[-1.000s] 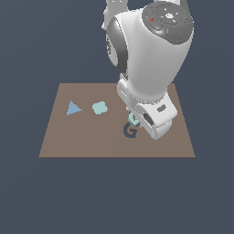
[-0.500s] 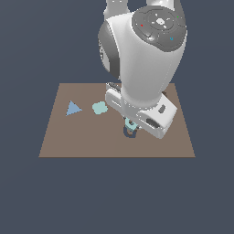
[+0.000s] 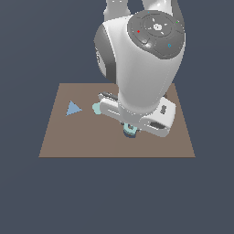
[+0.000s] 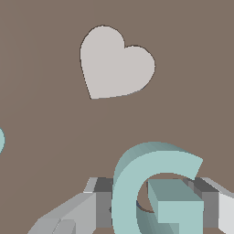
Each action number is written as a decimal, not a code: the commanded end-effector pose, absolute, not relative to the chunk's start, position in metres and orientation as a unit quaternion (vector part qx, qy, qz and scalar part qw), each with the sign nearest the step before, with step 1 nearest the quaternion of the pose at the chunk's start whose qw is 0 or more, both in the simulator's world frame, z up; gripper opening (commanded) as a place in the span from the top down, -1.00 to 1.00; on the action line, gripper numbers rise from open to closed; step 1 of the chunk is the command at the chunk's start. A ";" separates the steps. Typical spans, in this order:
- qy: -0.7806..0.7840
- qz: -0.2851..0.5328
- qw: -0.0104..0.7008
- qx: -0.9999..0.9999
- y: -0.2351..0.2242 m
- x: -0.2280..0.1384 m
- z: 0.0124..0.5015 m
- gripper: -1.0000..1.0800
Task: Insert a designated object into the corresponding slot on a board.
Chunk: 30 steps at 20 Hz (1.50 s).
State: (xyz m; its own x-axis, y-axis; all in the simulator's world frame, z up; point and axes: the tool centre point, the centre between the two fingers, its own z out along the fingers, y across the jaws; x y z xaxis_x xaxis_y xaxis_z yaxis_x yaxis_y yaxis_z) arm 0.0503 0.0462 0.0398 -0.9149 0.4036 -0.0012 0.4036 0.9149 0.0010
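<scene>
Teal G piece [image 4: 137, 187] clamped between fingers [image 4: 73, 215], low over brown board [image 3: 55, 141]; pale heart [image 4: 114, 64] lies flush in board.

The tool [image 3: 130, 130] has lowered the G piece [image 4: 153, 189], now covering the slot.

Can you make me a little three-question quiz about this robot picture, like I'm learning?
1. True or false: the gripper is holding the pale teal G-shaped piece.
2. Which shape lies nearest the exterior view's left on the large flat brown board? A) red star B) blue triangle C) green square
3. Fill in: the wrist view shows a pale grey ____ shape on the board.

Key: 1 true; 2 B; 3 heart.
</scene>
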 end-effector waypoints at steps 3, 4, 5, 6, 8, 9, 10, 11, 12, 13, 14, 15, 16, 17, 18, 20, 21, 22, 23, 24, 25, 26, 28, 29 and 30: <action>0.985 0.000 0.001 0.170 0.046 0.055 0.040 1.00; 0.986 0.000 0.001 0.164 0.046 0.056 0.040 1.00; 0.987 0.000 0.001 0.158 0.045 0.056 0.040 1.00; 0.988 0.000 0.001 0.154 0.045 0.057 0.040 1.00; 0.989 0.000 0.001 0.146 0.045 0.058 0.040 1.00; 0.990 0.000 0.001 0.144 0.045 0.058 0.040 1.00; 0.990 0.000 0.001 0.141 0.046 0.058 0.040 1.00; 0.990 0.000 0.001 0.140 0.046 0.059 0.040 1.00; 0.990 0.000 0.001 0.139 0.046 0.059 0.040 1.00; 0.990 0.000 0.001 0.139 0.046 0.059 0.040 1.00; 0.990 0.000 0.000 0.141 0.046 0.058 0.040 1.00; 0.990 0.000 0.000 0.141 0.045 0.058 0.040 1.00; 0.990 0.000 0.001 0.140 0.046 0.058 0.038 1.00; 0.990 0.000 0.001 0.140 0.046 0.059 0.035 1.00; 0.990 0.000 0.001 0.139 0.046 0.059 0.033 1.00; 0.990 0.000 0.001 0.139 0.046 0.059 0.030 1.00; 0.990 0.000 0.001 0.139 0.046 0.059 0.030 -0.92; 0.990 0.000 0.001 0.139 0.046 0.059 0.030 -0.92; 0.990 0.000 0.001 0.139 0.046 0.059 0.030 -0.92; 0.990 0.000 0.001 0.139 0.046 0.059 0.030 -0.92; 0.990 0.000 0.001 0.139 0.046 0.059 0.030 -0.92; 0.990 0.000 0.001 0.139 0.046 0.059 0.030 -0.92; 0.990 0.000 0.001 0.139 0.046 0.059 0.030 -0.92; 0.990 0.000 0.001 0.139 0.046 0.059 0.030 -0.92; 0.990 0.000 0.001 0.139 0.046 0.059 0.030 -0.92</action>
